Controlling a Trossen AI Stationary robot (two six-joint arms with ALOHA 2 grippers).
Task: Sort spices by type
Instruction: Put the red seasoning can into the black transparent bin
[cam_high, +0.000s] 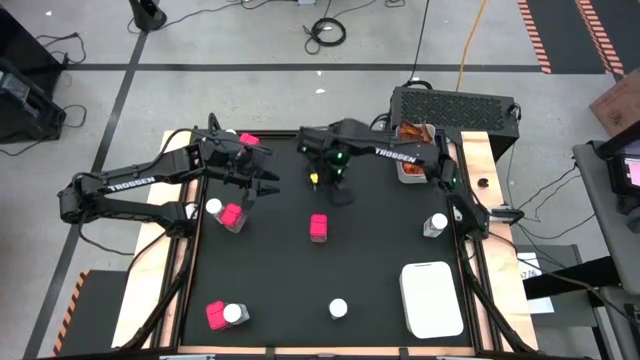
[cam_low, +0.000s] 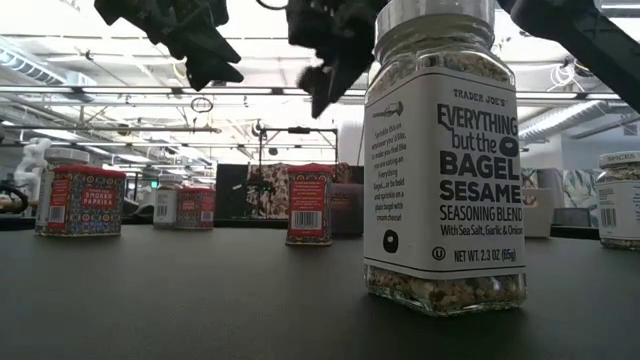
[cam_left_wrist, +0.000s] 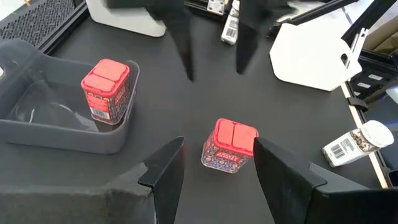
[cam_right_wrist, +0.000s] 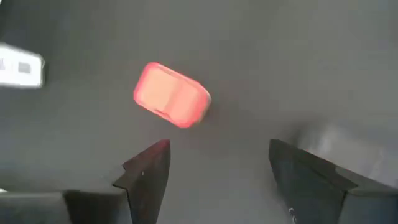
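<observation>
- Nearest the low camera stands a clear seasoning jar (cam_low: 444, 160); its lid is cut off by the frame's upper edge. From above it is the white-lidded jar (cam_high: 338, 308) near the table's front edge.
- Also along the front: a pink pack touching a second jar (cam_high: 223, 314), and a white cutting board at the right.
- At mid-table a pink pack (cam_high: 318, 227) stands alone. The right gripper (cam_high: 338, 188) hangs above the table behind it, fingers spread and holding nothing; its wrist view shows this pack (cam_right_wrist: 172, 95) blurred, ahead of the fingers.
- The left gripper (cam_high: 262, 182) hangs above the left side, fingers parted and empty, with a pink pack (cam_left_wrist: 230, 145) on the table ahead of them. A jar (cam_high: 213, 207) stands well to the right of that pack.
- Near the right edge a jar (cam_high: 435, 225) stands upright.
- At the back middle, a pink pack (cam_left_wrist: 106, 90) sits in a grey tray (cam_left_wrist: 59, 134); the right arm partly hides the tray from above.
- At the back right, orange-red sachets (cam_high: 411, 133) fill a bin half hidden by the right arm.
- The table (cam_high: 300, 280) is matte black with a wood border; around it lies grey floor with cables.
- In the low view both grippers are dark shapes cut off at the top; the room behind shows ceiling pipes and strip lights.
</observation>
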